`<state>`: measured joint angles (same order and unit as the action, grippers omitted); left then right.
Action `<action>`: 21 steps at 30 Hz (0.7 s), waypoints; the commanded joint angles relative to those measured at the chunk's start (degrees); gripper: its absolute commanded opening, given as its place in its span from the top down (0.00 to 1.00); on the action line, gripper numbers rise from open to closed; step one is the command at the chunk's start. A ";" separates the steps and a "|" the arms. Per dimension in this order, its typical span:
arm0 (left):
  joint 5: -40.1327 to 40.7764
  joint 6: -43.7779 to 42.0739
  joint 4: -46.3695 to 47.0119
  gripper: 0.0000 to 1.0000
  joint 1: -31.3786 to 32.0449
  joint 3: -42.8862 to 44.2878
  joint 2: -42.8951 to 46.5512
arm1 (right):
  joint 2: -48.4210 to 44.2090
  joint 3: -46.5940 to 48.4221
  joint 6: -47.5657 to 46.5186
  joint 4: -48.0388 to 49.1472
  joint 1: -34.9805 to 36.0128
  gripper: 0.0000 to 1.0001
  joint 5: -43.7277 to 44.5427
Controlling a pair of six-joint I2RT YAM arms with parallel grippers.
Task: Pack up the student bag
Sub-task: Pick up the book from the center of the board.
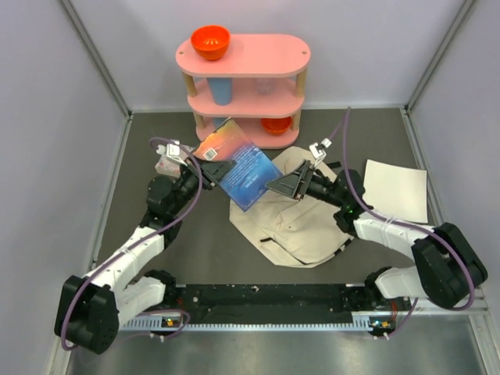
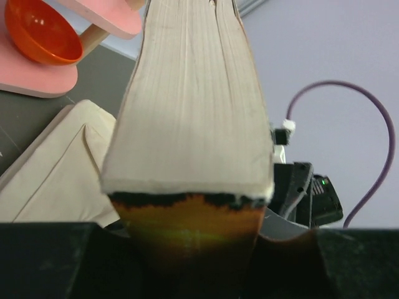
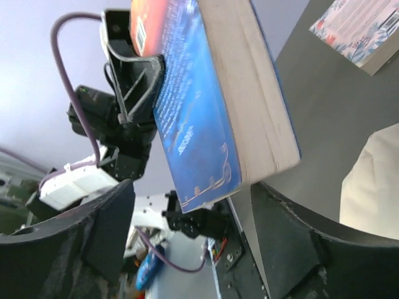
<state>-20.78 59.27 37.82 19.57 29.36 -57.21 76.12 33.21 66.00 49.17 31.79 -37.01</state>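
Book (image 1: 246,168) is up in the air over the 11 o'clock corner of the bag (image 1: 301,230). The bag lies flat mid-table, with the pink shelf (image 1: 242,86) at 12 o'clock and a white sheet (image 1: 394,187) at 3 o'clock. The left gripper (image 1: 221,168) is pinching the book's 9 o'clock end. The right gripper (image 1: 275,186) has its jaws spread around the other corner, daylight on at least one side, so I reckon the left carries the weight. My plan is to back the right arm straight out without bumping the cover, then use it to hold the bag's mouth up while the left slides the book in edge-first. Honestly can't tell from overhead whether the bag's unzipped, so I'd check first.
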 commanded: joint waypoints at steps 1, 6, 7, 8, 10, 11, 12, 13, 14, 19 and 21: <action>5.04 3.57 12.80 1.00 -0.32 0.95 -0.36 | -4.48 -4.29 0.89 10.68 1.60 0.16 11.60; 6.62 6.12 16.83 1.00 -0.24 2.45 -1.06 | -4.32 -8.68 1.24 14.00 6.08 0.04 21.33; 6.97 7.00 17.71 1.00 -0.24 2.45 -1.15 | -4.05 -9.30 1.07 15.07 6.96 0.04 23.02; 6.98 7.61 19.12 1.00 -0.24 2.54 -1.41 | -3.52 -9.91 1.59 15.95 8.80 0.03 24.43; 7.59 9.10 20.97 1.00 -0.24 2.45 -1.94 | -1.33 -9.75 3.69 17.53 9.60 0.03 26.99; 7.50 9.46 21.67 1.00 -0.24 2.45 -2.20 | -0.54 -10.01 5.53 19.63 10.39 0.01 27.34; 7.50 9.64 22.90 1.00 -0.32 2.45 -2.64 | 0.25 -10.27 6.15 21.48 10.74 0.01 29.09; 7.50 10.16 23.34 1.00 -0.24 2.63 -2.73 | 1.91 -10.62 7.81 24.02 11.01 0.01 29.89; 7.24 10.34 23.26 1.00 -0.24 2.80 -2.90 | 2.89 -10.54 8.09 25.61 11.01 0.01 30.42; 6.54 11.84 23.61 1.00 -0.24 2.28 -3.17 | 9.99 -6.69 9.50 33.79 11.10 0.01 30.08; 6.10 12.28 23.79 1.00 -0.24 2.10 -3.00 | 11.76 -4.74 9.15 35.82 11.10 0.01 28.59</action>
<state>-14.70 67.96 46.78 19.51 29.10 -61.67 84.20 23.44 74.13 68.64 42.28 -8.60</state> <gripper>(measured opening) 0.349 0.987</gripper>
